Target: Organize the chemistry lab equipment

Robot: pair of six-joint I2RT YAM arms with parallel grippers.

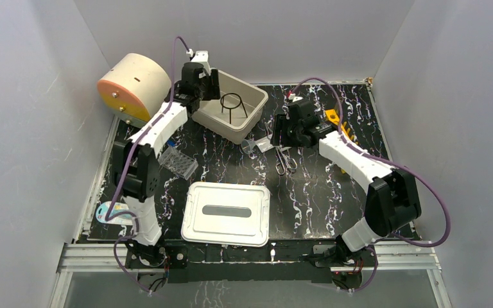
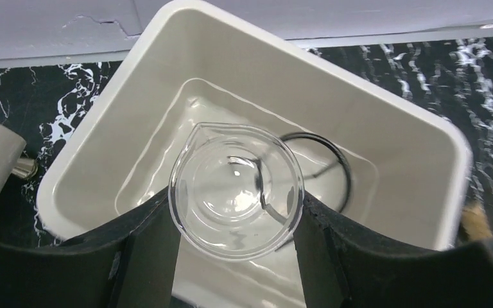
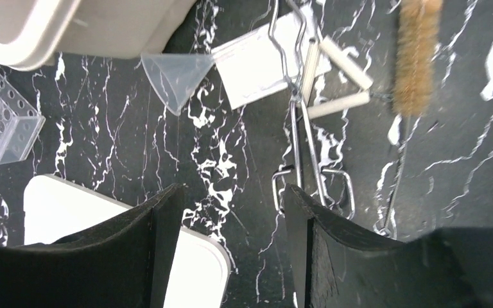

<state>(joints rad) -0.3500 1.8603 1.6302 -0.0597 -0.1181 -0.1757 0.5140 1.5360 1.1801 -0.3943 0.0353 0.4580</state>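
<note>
My left gripper is shut on a clear beaker and holds it upright over the cream bin. A black wire ring stand stands inside that bin, partly behind the beaker. In the top view this gripper hangs over the bin's left end, beside the ring stand. My right gripper is open and holds nothing, a little above the table. Metal tongs lie just beyond its right finger. A clear funnel and a tan-bristled brush lie farther off.
A white lid lies at the front centre. A clear tube rack sits to its left. The big cream cylinder stands at the back left against the wall. A white card lies under the tongs' tips. A yellow item shows behind the right arm.
</note>
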